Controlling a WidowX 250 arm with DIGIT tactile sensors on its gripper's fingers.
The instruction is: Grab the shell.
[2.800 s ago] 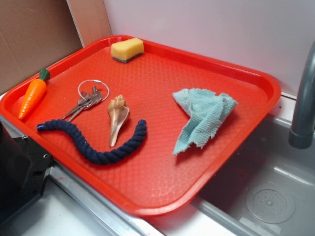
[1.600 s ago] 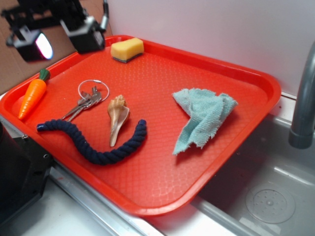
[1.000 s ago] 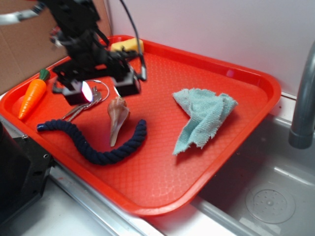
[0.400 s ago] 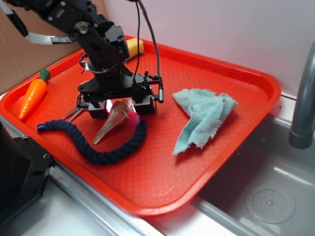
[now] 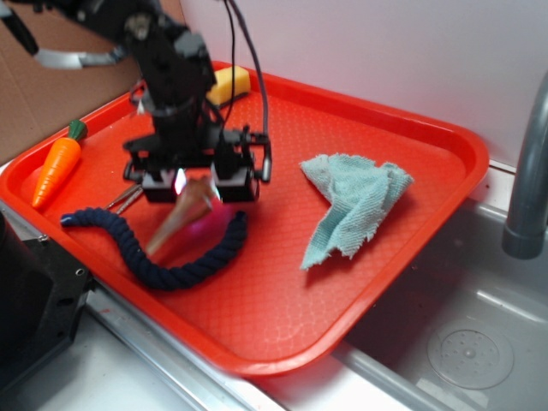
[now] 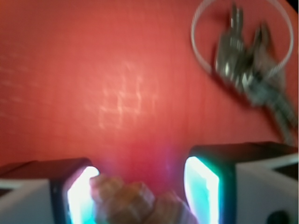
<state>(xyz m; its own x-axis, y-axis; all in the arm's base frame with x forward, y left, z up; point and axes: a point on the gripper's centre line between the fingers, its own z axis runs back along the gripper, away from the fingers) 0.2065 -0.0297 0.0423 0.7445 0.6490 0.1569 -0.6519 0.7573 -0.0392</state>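
Claw (image 5: 199, 186) in the exterior view hangs low over the left half of the red tray (image 5: 402, 120), its two blocky fingers straddling the knobby crown of the shell (image 5: 178, 219); the fingers stand at either side of that crown, though whether they press it cannot be told from here; the shell slants, its crown up at the claw and its long point down and to the left, just beside the navy rope (image 5: 171, 257), which curves around below it; a pink glow falls on the tray under the claw; keys (image 5: 126, 198) peek out left of the claw; a carrot (image 5: 55, 167) lies near the tray's left rim, a sponge (image 5: 229, 83) at its far edge behind the arm, a pale blue cloth (image 5: 353, 204) well apart to the right.

Wrist view: the claw (image 6: 140, 198) shows two lit pads (image 6: 202, 189) at the bottom edge, with the shell (image 6: 133, 200) between them; its crown touches both pads, so the grip is closed on it; the keys (image 6: 247, 70) on their ring lie blurred at upper right on the tray (image 6: 93, 84).
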